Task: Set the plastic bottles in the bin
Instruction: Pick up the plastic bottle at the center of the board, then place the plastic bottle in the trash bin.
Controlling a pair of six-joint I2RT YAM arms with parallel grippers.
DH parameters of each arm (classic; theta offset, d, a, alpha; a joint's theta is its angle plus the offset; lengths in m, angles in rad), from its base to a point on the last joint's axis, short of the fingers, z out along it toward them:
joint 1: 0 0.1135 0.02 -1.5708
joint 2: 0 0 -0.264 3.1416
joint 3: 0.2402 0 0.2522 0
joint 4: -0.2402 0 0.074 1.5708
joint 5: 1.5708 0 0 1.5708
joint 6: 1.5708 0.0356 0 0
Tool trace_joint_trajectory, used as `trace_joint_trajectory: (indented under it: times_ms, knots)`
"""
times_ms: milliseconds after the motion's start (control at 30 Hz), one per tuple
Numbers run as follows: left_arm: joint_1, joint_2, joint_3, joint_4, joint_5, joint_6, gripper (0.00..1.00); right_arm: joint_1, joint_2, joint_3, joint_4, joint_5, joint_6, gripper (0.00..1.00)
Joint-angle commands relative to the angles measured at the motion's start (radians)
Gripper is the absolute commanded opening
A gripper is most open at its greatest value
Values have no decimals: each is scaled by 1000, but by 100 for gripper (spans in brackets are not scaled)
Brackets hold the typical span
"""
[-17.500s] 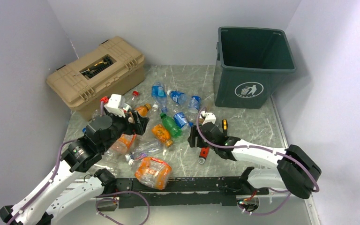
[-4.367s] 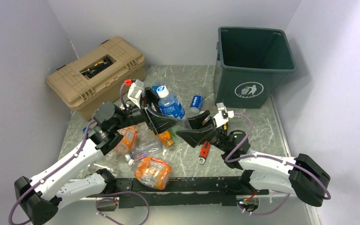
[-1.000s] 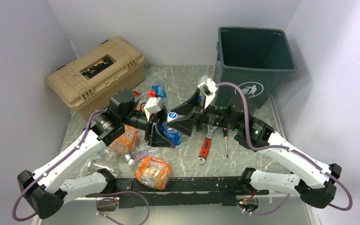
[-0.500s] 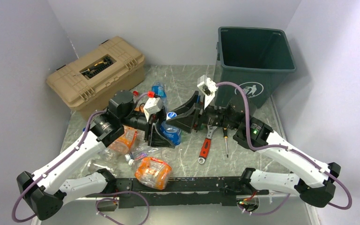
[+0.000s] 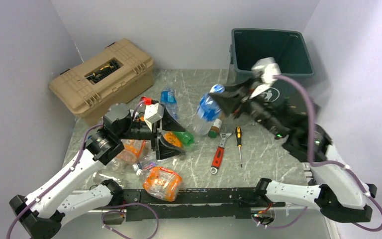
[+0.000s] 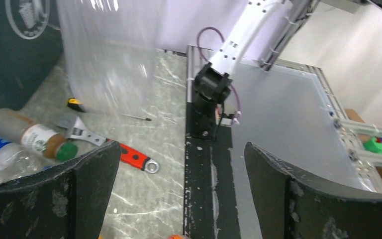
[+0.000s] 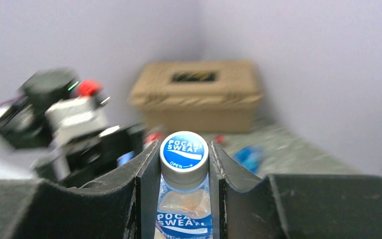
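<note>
Right wrist, clear round-capped plastic bottle [image 7: 184, 196], matte black claw [image 7: 184, 152]

Printed white on the blue cap [image 7: 184, 152] of the bottle [image 7: 184, 199] pinched between the fingers [image 7: 146, 184] of the right gripper [image 7: 184, 162]: "POCARI SWEAT", with "OPEN" underneath. Same brand on its blue label [image 7: 184, 219], deeper between those fingers. Up past one finger [image 6: 45, 194] of the left gripper [image 6: 179, 169], a white round litter sign [image 6: 27, 17] on the dark bin [image 6: 10, 64], partly cropped.

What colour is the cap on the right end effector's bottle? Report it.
The cap is blue with white lettering; right wrist view.
</note>
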Motion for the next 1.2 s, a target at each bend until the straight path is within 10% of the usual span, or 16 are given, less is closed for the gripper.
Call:
trace_joint_trajectory:
  times_ms: [0,267,600,800,1167]
  knots:
    - [0,-63,-44,63,-186,-6,99,-5,-54,114,45,527,-265,0]
    - [0,-80,-73,36,-388,5,100,-73,103,186,639,813,-802,0]
    - [-1,-120,-97,12,-536,41,99,-641,444,363,604,704,-426,0]
    - [-1,-153,-114,16,-599,49,99,-811,596,330,780,751,-436,0]
    - [-2,-176,-101,-7,-606,75,99,-1028,676,162,539,627,-78,0]
